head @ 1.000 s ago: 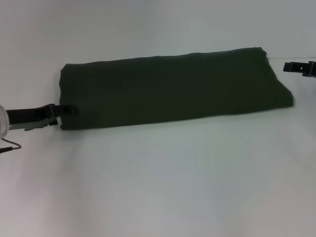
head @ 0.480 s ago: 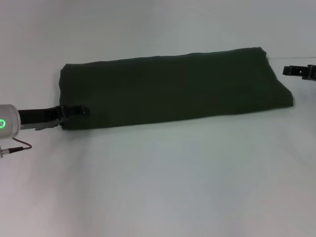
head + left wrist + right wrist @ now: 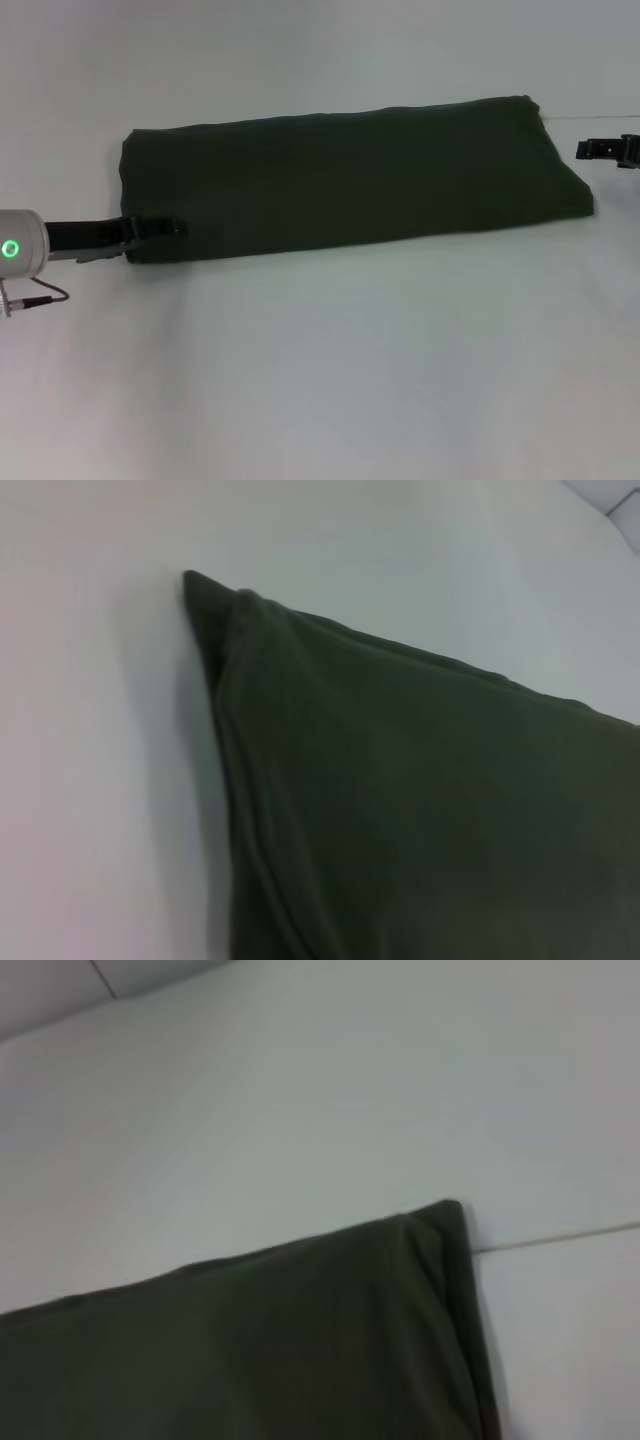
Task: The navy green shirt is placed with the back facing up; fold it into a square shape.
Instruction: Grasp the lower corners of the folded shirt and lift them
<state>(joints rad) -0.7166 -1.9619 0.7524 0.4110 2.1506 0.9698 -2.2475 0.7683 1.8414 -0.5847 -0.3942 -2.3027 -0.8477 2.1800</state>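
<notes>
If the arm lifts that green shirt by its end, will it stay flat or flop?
Probably flop: the shirt is soft cloth in folded layers, edges rounded. It likely drapes and sags from the left gripper at its near left corner. Pushed, it would likely bunch rather than slide whole.

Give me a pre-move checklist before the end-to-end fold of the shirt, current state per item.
1. Navy green shirt already folded into a long flat band: ok.
2. Left gripper at the band's left end, near corner, fingertips over the cloth edge: ok.
3. Left gripper's hold on the cloth: cannot tell.
4. Right gripper at the band's right end: not ok, it sits off the cloth beside the far right corner, apart from it.
5. Layers stacked evenly at the left end: not ok, a lower layer sticks out.
6. Table in front of the band bare: ok.
</notes>
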